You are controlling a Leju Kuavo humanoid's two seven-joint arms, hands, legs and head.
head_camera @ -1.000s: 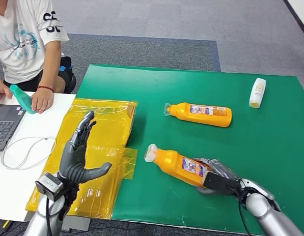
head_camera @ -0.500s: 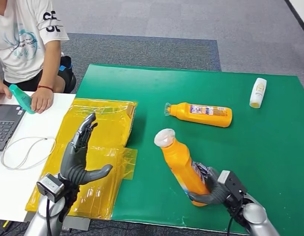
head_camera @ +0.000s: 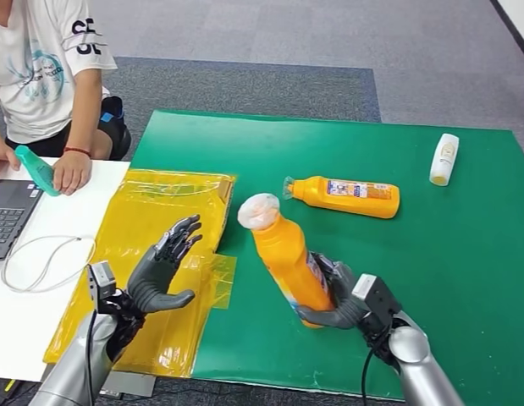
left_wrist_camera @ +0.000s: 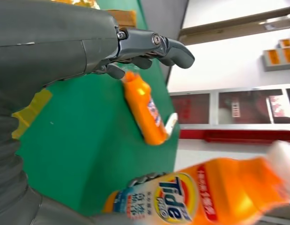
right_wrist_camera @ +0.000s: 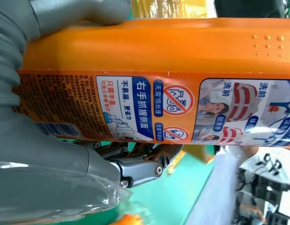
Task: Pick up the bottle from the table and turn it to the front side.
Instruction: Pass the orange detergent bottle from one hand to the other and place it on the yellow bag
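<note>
My right hand (head_camera: 339, 298) grips an orange bottle (head_camera: 285, 254) by its lower body and holds it tilted above the green mat (head_camera: 450, 245), white wrapped cap toward the far left. Its back label with small print shows in the right wrist view (right_wrist_camera: 154, 108), and the Tide front label faces my left wrist camera (left_wrist_camera: 178, 199). My left hand (head_camera: 158, 275) hovers open over the yellow plastic sheet (head_camera: 163, 220), fingers spread toward the bottle. A second orange bottle (head_camera: 345, 195) lies on its side further back on the mat and also shows in the left wrist view (left_wrist_camera: 145, 110).
A small white bottle (head_camera: 444, 159) lies at the mat's far right. A person in a white shirt (head_camera: 45, 68) sits at the far left, holding a teal object (head_camera: 36, 169) beside a laptop (head_camera: 10, 216). A white cable (head_camera: 45, 262) lies on the white table.
My right hand lifted the near orange bottle off the mat and swung it up and leftward. My left hand lowered and tipped toward the bottle.
</note>
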